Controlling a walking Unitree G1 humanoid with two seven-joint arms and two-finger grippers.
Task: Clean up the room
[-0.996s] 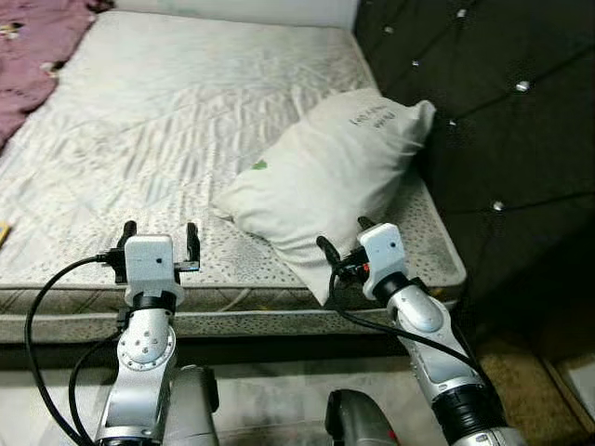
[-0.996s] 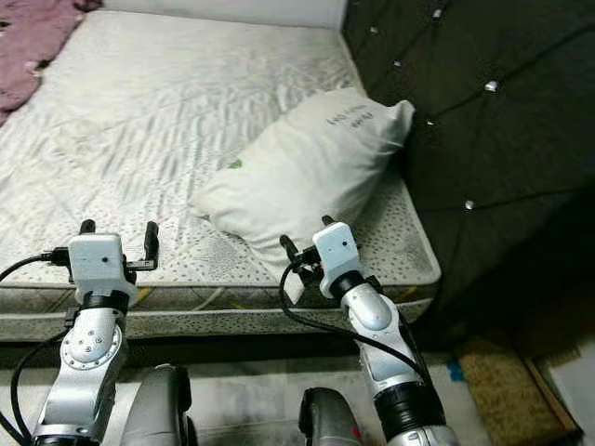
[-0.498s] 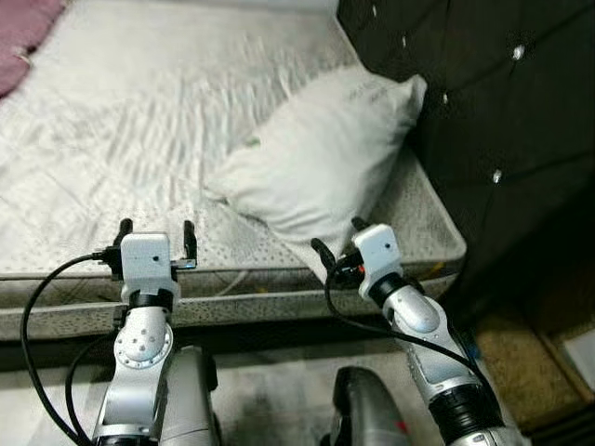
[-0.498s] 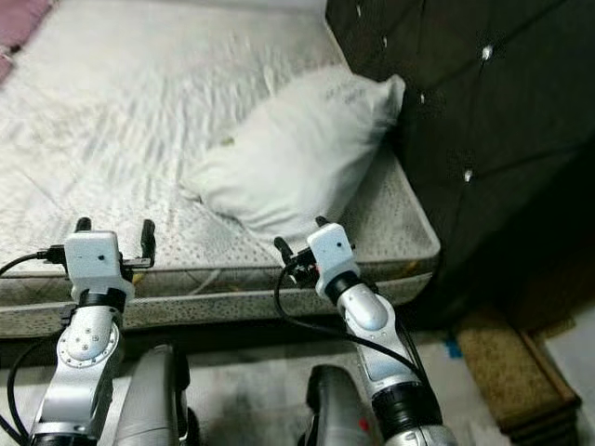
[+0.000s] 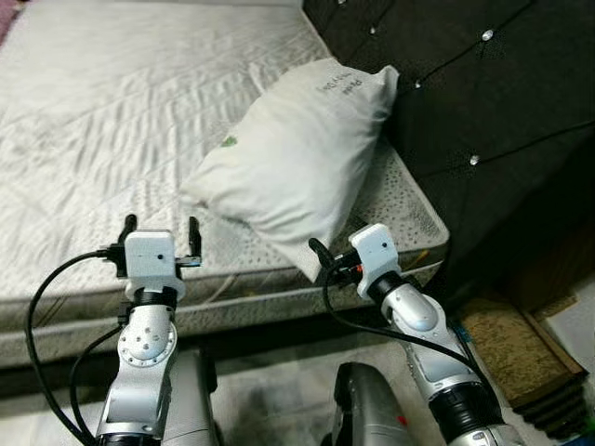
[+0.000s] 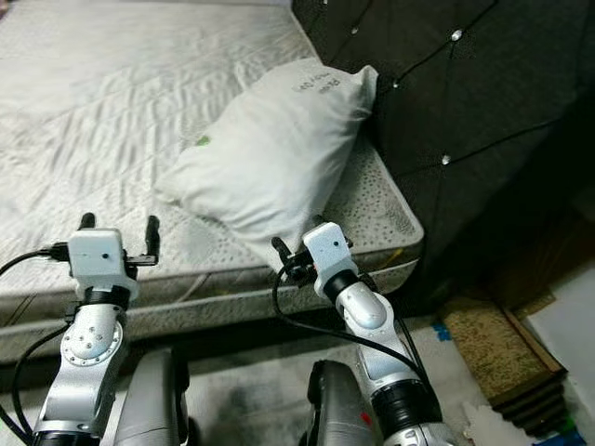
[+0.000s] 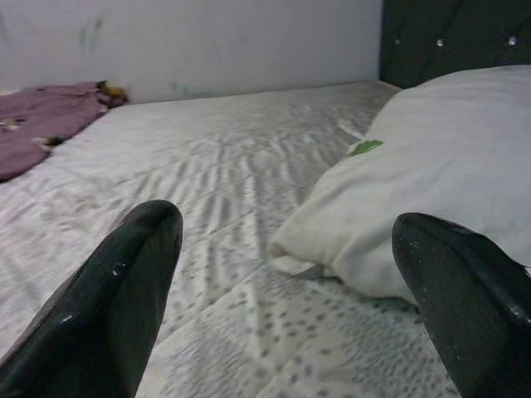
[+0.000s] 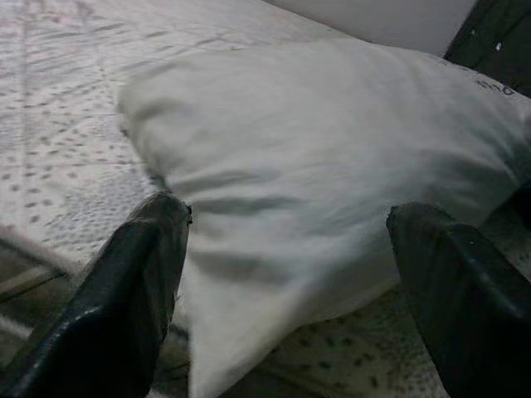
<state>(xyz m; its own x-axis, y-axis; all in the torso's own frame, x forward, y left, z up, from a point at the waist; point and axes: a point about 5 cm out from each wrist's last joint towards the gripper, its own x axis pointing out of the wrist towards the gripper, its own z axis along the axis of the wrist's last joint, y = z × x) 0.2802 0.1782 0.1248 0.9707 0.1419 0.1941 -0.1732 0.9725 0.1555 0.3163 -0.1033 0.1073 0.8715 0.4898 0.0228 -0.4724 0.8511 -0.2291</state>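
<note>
Pillow (image 5: 293,158) lengthwise toward headboard (image 5: 465,111)

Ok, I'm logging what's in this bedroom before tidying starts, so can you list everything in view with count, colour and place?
pillow: one, white, on the mattress by the headboard, one corner over the near edge.
mattress: one, pale grey quilted, bare.
headboard: one, black tufted with shiny studs, at the bed's right.
purple cloth: one, at the mattress's far end by the wall.
mat: one, brown, on the floor right of the bed.
left gripper: silver, black fingers open, over the mattress edge.
right gripper: silver, black fingers open, at the pillow's near corner.
</note>
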